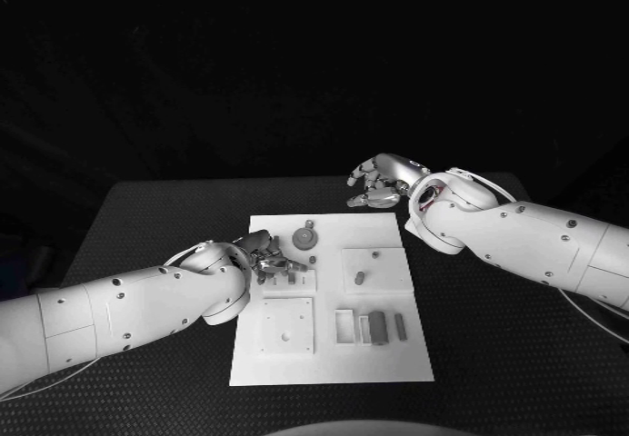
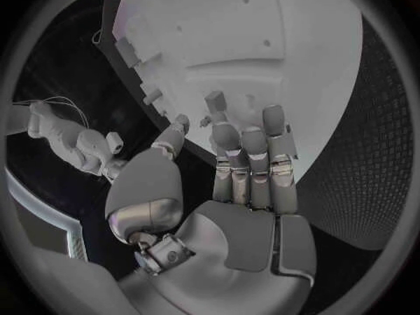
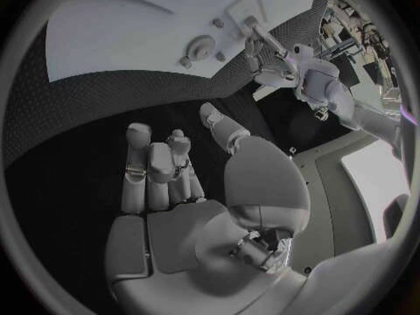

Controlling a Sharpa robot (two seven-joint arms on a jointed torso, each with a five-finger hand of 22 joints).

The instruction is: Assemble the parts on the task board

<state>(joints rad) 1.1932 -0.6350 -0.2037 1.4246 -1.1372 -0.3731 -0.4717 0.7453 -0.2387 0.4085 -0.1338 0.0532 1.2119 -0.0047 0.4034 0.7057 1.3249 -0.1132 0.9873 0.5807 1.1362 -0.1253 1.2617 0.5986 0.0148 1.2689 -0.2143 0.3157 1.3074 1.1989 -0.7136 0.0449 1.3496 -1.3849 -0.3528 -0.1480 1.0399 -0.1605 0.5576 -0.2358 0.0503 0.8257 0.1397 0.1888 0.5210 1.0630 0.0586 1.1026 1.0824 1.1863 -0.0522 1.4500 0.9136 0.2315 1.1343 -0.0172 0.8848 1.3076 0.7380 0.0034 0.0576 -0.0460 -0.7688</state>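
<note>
Left hand [image 1: 269,257] over the left edge of the task board [image 1: 394,354], fingers apart and apparently holding nothing, nearest the small grey parts toward the board's upper left; right hand [image 1: 384,179] loosely open, off the board's far right corner.
</note>
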